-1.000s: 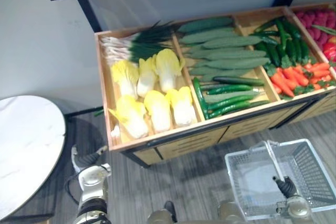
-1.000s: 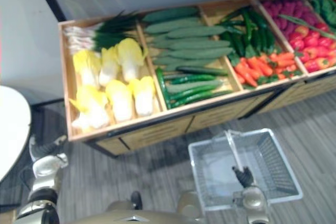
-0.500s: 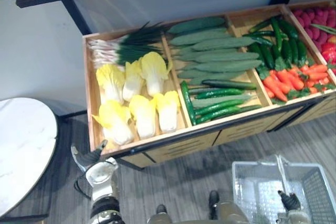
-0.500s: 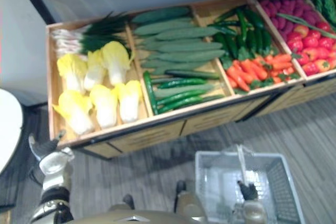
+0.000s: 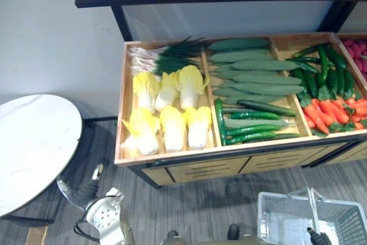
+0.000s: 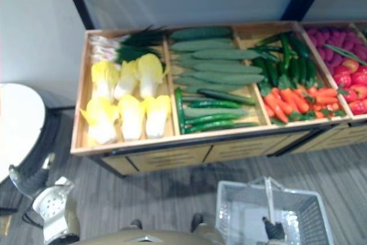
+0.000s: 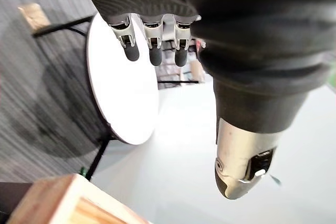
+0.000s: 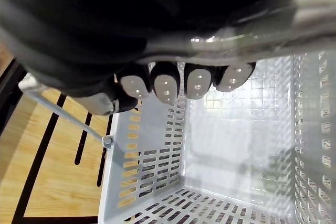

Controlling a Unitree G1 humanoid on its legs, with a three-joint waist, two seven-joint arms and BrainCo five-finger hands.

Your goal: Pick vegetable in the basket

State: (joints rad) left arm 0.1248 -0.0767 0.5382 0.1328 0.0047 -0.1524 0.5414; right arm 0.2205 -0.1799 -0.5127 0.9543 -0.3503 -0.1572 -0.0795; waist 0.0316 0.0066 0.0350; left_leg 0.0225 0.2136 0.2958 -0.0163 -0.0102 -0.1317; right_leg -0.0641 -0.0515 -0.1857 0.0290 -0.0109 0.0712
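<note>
While my right hand (image 8: 165,85) curls round the handle (image 8: 273,19) of the basket (image 8: 152,182), my left hand (image 7: 151,45) hangs low, fingers loosely straight, short of the cabbages (image 5: 166,124) in the stand (image 5: 172,158). It should, I judge, clear the rim, then close on 1 head. My right wrist view shows the basket bare inside; eye views show the stand.

Wooden stand (image 5: 172,156) holds cabbages (image 5: 172,127), cucumbers (image 5: 258,76) (carrots (image 5: 330,110) alongside).
</note>
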